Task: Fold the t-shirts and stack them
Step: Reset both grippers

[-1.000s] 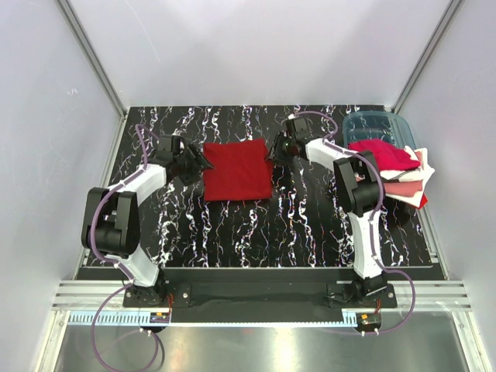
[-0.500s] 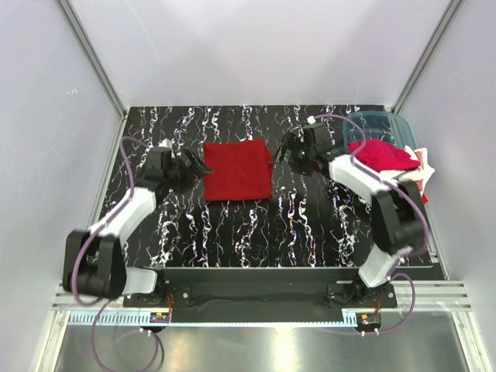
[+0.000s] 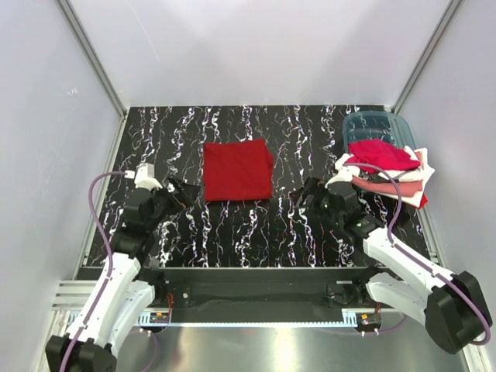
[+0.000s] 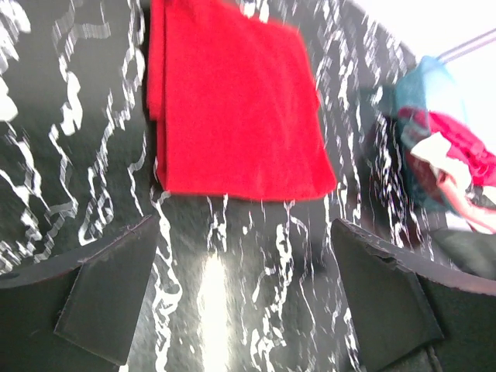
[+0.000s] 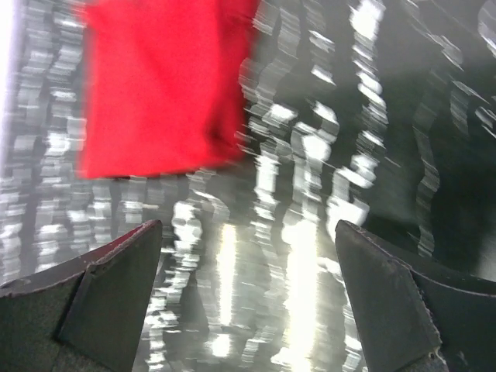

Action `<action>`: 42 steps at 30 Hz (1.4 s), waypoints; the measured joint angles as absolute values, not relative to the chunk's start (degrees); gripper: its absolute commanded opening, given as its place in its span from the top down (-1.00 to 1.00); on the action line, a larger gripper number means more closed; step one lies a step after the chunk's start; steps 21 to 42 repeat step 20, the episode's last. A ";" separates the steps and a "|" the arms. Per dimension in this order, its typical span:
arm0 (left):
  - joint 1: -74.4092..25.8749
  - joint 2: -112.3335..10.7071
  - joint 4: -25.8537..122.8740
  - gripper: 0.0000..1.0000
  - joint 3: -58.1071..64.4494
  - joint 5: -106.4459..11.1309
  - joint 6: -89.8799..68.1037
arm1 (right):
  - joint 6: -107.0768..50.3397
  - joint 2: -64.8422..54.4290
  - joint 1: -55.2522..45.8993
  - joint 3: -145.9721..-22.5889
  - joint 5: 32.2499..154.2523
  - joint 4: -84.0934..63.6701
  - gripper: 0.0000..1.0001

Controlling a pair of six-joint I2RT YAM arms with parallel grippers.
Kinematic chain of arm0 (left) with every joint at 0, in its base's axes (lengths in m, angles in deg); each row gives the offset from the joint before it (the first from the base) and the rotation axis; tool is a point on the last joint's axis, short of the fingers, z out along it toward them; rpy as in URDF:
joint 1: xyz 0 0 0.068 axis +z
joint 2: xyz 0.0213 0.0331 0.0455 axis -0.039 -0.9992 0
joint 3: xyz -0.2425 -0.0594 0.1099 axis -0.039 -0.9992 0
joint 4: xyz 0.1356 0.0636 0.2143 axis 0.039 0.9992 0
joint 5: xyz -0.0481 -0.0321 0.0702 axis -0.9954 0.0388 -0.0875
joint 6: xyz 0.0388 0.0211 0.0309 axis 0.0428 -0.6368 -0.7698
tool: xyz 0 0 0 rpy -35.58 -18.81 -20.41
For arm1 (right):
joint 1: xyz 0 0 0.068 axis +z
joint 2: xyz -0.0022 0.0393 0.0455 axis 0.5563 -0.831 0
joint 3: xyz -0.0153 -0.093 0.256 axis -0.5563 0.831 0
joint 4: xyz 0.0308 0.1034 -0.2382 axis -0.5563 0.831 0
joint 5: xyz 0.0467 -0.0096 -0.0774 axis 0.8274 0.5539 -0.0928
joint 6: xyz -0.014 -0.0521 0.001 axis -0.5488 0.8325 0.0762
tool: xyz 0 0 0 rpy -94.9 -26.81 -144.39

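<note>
One deep red t-shirt (image 3: 236, 170) lies folded square at the middle of the bench (image 3: 232, 229), apart from both arms. Remaining t-shirts (image 3: 387, 172) are heaped unfolded at the right edge, in the teal bin (image 3: 370, 124) and over its rim. Left gripper (image 3: 183, 193) and right gripper (image 3: 304, 195): jaws wide, empty. Assessment: one folded; the heap and stacking outstanding.

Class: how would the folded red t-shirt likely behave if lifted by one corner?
The folded red t-shirt lies flat and limp, so it would probably droop. Its layers lie loose along one edge, so the fold may open. Pushed, it would likely bunch.
</note>
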State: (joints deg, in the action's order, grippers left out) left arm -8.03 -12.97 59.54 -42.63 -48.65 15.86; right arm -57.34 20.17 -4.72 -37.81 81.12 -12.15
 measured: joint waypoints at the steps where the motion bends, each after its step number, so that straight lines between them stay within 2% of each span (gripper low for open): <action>1: -8.03 -11.13 59.00 -0.98 -43.24 -47.93 15.33 | -57.50 20.00 -4.72 -36.26 79.94 -12.19 -0.99; 10: -8.03 -6.17 57.88 -0.98 -44.03 -43.73 13.80 | -58.39 19.84 -4.79 -36.07 72.73 -15.69 -0.99; 42: -8.03 -6.65 58.36 -0.98 -44.03 -42.51 13.74 | -58.50 20.65 -4.79 -36.07 72.57 -16.15 -1.00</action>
